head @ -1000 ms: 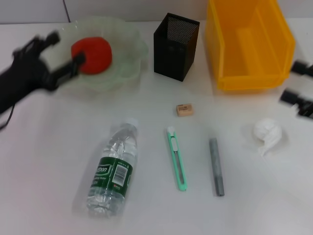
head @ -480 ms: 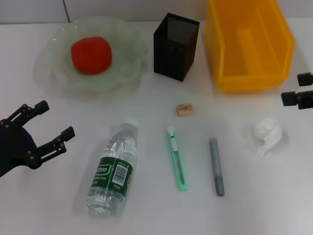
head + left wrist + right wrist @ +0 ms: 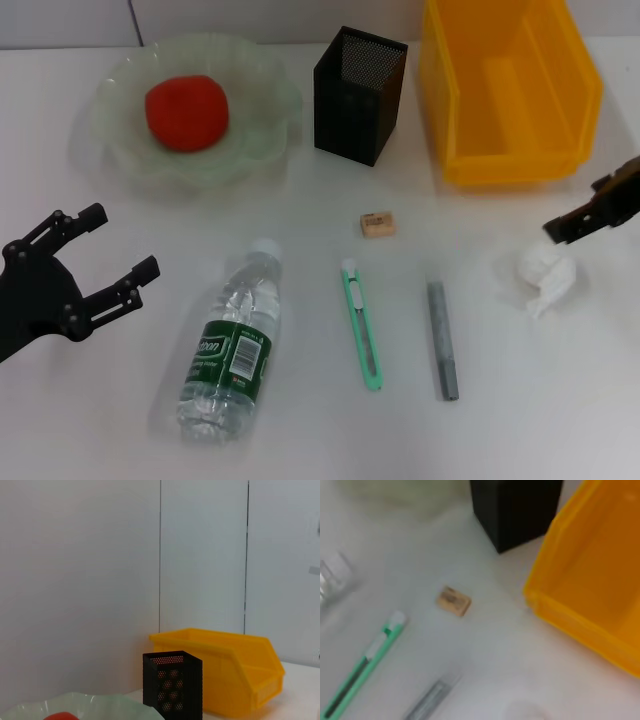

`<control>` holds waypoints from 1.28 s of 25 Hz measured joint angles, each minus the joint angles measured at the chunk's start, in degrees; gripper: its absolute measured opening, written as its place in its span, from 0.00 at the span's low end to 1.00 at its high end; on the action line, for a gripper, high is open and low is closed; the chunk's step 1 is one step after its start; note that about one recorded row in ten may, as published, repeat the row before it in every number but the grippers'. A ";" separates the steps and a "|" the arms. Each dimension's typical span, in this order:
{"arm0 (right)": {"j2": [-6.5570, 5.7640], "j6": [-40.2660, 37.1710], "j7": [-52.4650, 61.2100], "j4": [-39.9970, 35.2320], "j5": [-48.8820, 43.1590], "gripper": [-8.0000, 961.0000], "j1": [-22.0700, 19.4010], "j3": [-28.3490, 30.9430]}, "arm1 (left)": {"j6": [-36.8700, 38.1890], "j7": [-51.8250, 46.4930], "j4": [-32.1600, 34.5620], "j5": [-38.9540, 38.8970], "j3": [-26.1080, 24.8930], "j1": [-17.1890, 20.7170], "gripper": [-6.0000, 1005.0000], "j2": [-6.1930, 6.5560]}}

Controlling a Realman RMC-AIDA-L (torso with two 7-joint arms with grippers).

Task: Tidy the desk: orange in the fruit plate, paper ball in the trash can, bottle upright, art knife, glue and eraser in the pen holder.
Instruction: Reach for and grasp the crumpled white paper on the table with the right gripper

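Note:
The orange (image 3: 186, 112) lies in the pale green fruit plate (image 3: 270, 140) at the back left. My left gripper (image 3: 122, 240) is open and empty, in front of the plate and left of the bottle (image 3: 232, 345), which lies on its side. The art knife (image 3: 362, 325), the grey glue (image 3: 443, 340) and the tan eraser (image 3: 377, 224) lie on the desk at the middle. The paper ball (image 3: 547, 275) lies at the right. My right gripper (image 3: 588, 208) hovers open just behind it. The right wrist view shows the eraser (image 3: 453, 600), knife (image 3: 365, 667) and glue (image 3: 432, 697).
The black mesh pen holder (image 3: 360, 95) stands at the back middle, with the yellow trash can (image 3: 510, 165) to its right. Both show in the left wrist view, the pen holder (image 3: 172, 687) in front of the trash can (image 3: 225, 680), and a white wall behind.
My left gripper has drawn back from the plate toward the front left, leaving the orange in the plate. My right gripper has moved in toward the paper ball.

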 joint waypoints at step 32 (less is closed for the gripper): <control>-0.14 12.24 5.96 16.12 -3.66 0.56 3.97 -9.40 | -0.56 0.23 0.02 -0.44 -0.49 -0.40 0.86 -0.01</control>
